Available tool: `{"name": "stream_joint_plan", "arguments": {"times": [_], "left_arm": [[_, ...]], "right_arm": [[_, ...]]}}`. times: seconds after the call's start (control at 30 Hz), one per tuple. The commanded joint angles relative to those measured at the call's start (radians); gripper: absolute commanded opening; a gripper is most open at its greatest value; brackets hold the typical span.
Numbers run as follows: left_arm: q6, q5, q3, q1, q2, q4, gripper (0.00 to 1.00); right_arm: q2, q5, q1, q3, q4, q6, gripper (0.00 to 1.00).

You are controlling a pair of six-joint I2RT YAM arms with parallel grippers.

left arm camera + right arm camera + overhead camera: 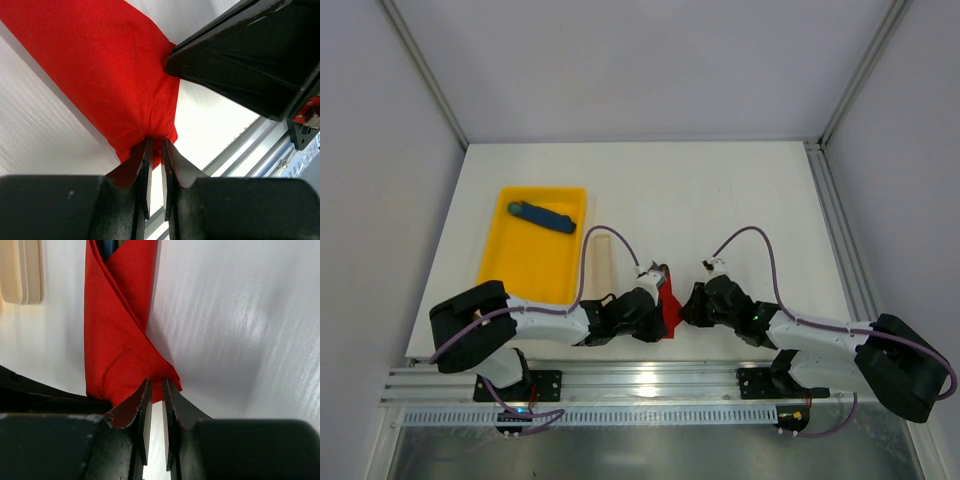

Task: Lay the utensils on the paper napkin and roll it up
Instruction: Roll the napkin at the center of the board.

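From above, the paper napkin [671,305] is a narrow red bundle close to the table's [720,190] near edge, about midway along it. The left gripper [662,308] is on one side of it and the right gripper [686,308] on the other. A pale, shallow tray [601,262] lies bare on the table just left of the napkin. A yellow tray [525,265] holding a blue stick [542,215] sits by the left edge.

In the left wrist view, the left claw is pressed together on the bundle's end, with red paper bunching into it. The right arm's black finger [240,55] touches the napkin's side further along.

In the right wrist view, the right claw is nearly closed and nips the folded corner at the napkin's near end. The sheet laps over itself diagonally and looks loose. Something dark sits in its open far mouth (utensils or not, I cannot tell).

This looks like the rolling step, with the wrap begun but not yet tight. The next move probably calls for both pinches to hold while the arms turn the paper over together, so the lap does not spring open or spill at the far mouth.
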Motion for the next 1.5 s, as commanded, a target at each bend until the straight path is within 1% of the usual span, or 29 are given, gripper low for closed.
{"name": "stream_joint_plan", "arguments": {"times": [0.0, 0.07, 0.17, 0.33, 0.37, 0.47, 0.5, 0.57, 0.7, 0.87, 1.13, 1.2, 1.27, 1.37, 1.47], "left_arm": [[0.009, -0.01, -0.012, -0.005, 0.031, -0.048, 0.17], [0.009, -0.01, -0.018, -0.005, 0.029, -0.045, 0.17], [0.009, -0.014, -0.02, -0.005, 0.034, -0.045, 0.17], [0.007, -0.013, -0.012, -0.005, 0.047, -0.045, 0.17], [0.007, -0.013, -0.012, -0.005, 0.047, -0.045, 0.17], [0.006, -0.013, -0.01, -0.005, 0.052, -0.048, 0.17], [0.004, -0.014, -0.009, -0.005, 0.055, -0.051, 0.17], [0.003, -0.013, -0.003, -0.005, 0.067, -0.055, 0.17], [-0.002, -0.016, 0.005, -0.005, 0.086, -0.063, 0.17], [0.001, -0.007, 0.037, -0.005, 0.116, -0.072, 0.17], [0.0, -0.005, 0.045, -0.005, 0.129, -0.092, 0.17], [-0.002, -0.004, 0.043, -0.005, 0.127, -0.094, 0.17], [-0.002, -0.001, 0.048, -0.005, 0.13, -0.097, 0.17], [-0.002, -0.001, 0.054, -0.005, 0.133, -0.106, 0.17], [-0.002, -0.001, 0.055, -0.005, 0.135, -0.108, 0.17]], "right_arm": [[-0.072, 0.058, 0.001, 0.097, -0.141, -0.044, 0.21], [-0.125, 0.056, 0.001, 0.138, -0.219, -0.067, 0.21], [-0.127, 0.041, -0.002, 0.193, -0.215, -0.082, 0.21], [-0.014, -0.031, -0.008, 0.251, -0.065, -0.127, 0.21], [0.049, -0.072, -0.021, 0.263, -0.03, -0.133, 0.21], [0.159, -0.142, -0.068, 0.277, 0.071, -0.148, 0.21], [0.186, -0.165, -0.08, 0.271, 0.09, -0.148, 0.21], [0.206, -0.16, -0.099, 0.247, 0.115, -0.138, 0.21], [0.152, -0.154, -0.099, 0.101, 0.184, -0.124, 0.21], [0.169, -0.15, -0.099, 0.067, 0.201, -0.134, 0.21], [0.117, -0.05, -0.1, 0.04, 0.129, -0.161, 0.21], [0.094, -0.039, -0.1, 0.038, 0.103, -0.167, 0.22], [0.083, 0.007, -0.1, 0.055, 0.049, -0.183, 0.21], [0.025, -0.001, -0.1, 0.101, -0.038, -0.216, 0.22], [-0.056, -0.068, -0.1, 0.159, -0.111, -0.234, 0.22]]}}
